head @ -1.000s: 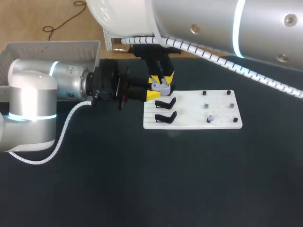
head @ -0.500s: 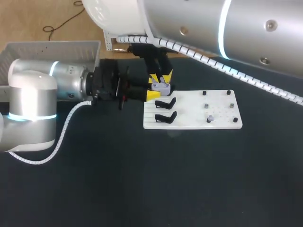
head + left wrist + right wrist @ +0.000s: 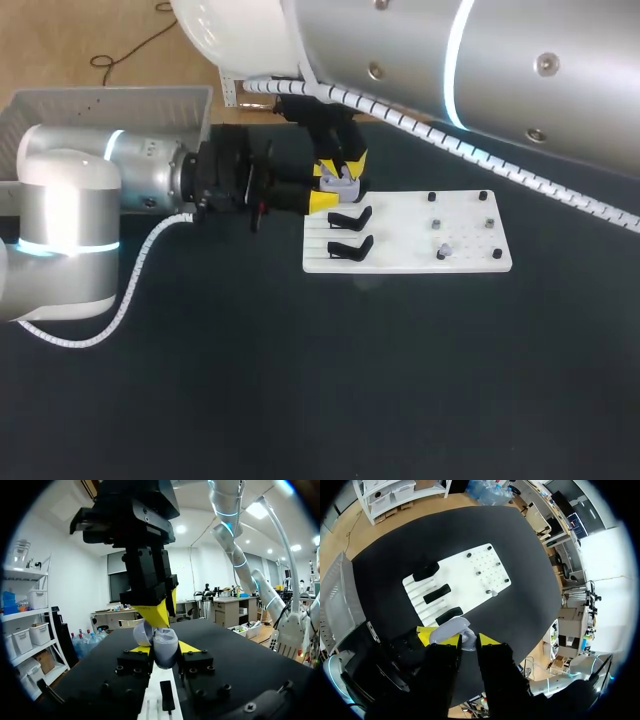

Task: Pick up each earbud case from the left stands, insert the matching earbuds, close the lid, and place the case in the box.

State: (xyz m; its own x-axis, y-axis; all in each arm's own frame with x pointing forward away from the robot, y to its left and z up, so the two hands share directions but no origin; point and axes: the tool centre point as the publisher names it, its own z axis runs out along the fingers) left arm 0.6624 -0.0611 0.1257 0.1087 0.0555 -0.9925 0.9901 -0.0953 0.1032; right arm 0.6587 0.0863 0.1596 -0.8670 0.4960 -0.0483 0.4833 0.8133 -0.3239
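Note:
My left gripper [image 3: 325, 188] reaches in level from the left, shut on an open lavender earbud case [image 3: 342, 184] held just off the far left corner of the white board [image 3: 400, 262]. In the left wrist view the case body [image 3: 165, 652] sits between its yellow tips, with the lid [image 3: 142, 633] tipped open. My right gripper [image 3: 343, 163] hangs straight down over the case. Its tips stand close together on a small lavender piece, seemingly an earbud [image 3: 468, 643], right at the case opening beside the lid [image 3: 449, 628]. Two black stands [image 3: 350, 218] on the board are bare.
A pale grey box [image 3: 100, 100] stands at the table's far left. Small pegs and a few tiny grey parts [image 3: 445, 248] dot the right half of the board. Dark open tabletop [image 3: 320, 380] stretches in front of the board.
The right arm's big upper link has slid a little leftward. Both grippers and the case have stayed almost where they were.

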